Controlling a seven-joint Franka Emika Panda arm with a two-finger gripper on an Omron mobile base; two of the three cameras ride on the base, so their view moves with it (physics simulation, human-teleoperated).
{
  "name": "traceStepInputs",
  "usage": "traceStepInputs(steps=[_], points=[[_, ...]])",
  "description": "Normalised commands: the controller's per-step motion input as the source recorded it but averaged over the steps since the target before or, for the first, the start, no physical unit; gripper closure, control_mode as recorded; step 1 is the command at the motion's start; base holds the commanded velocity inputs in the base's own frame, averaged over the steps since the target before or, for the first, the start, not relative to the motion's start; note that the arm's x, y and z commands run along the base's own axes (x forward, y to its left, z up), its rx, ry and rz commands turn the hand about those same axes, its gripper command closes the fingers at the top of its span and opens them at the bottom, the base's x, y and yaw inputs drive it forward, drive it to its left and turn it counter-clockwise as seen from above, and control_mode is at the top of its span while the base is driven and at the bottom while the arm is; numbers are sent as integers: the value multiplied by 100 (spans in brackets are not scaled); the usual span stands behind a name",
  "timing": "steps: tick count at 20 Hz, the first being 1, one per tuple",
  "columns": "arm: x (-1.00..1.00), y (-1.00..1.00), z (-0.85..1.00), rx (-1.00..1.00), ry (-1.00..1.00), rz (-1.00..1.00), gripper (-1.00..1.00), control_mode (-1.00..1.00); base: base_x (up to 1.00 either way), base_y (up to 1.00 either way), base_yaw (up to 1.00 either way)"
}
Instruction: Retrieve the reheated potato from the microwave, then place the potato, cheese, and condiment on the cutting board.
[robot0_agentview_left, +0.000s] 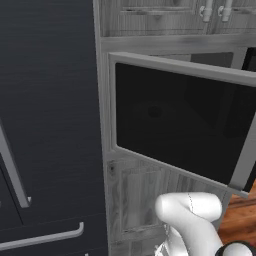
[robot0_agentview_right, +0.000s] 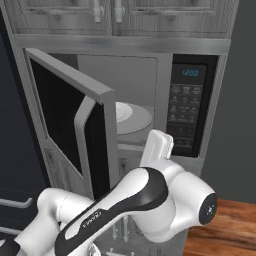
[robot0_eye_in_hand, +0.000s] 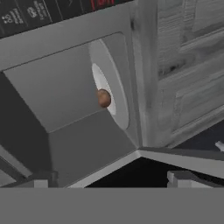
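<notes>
Clearly the microwave (robot0_agentview_right: 150, 100) clock reads 12:00 (pale digits on its dark panel). Its door (robot0_agentview_left: 180, 120) hangs open; the brown potato (robot0_eye_in_hand: 103, 98) sits on the white plate (robot0_eye_in_hand: 114, 94) inside. Jaws stand wide, holding nothing.

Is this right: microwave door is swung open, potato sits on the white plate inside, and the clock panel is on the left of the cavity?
Not quite. The microwave door is open and the potato is on the white plate, but in the right base view the clock panel is to the right of the cavity, not the left.
</notes>
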Motion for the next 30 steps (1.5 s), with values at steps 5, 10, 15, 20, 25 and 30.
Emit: traceStepInputs(steps=[5, 10, 15, 20, 25, 30], points=[[29, 6, -4, 7, -5, 13, -100, -100, 0, 0, 0], [6, 11, -1, 1, -8, 22, -100, -100, 0, 0, 0], [-17, 11, 0, 0, -7, 28, -100, -100, 0, 0, 0], [-33, 16, 0, 0, -17, 25, -100, -100, 0, 0, 0], [-28, 27, 3, 0, -18, 21, -100, -100, 0, 0, 0], [-19, 33, 8, 0, -17, 19, -100, -100, 0, 0, 0]])
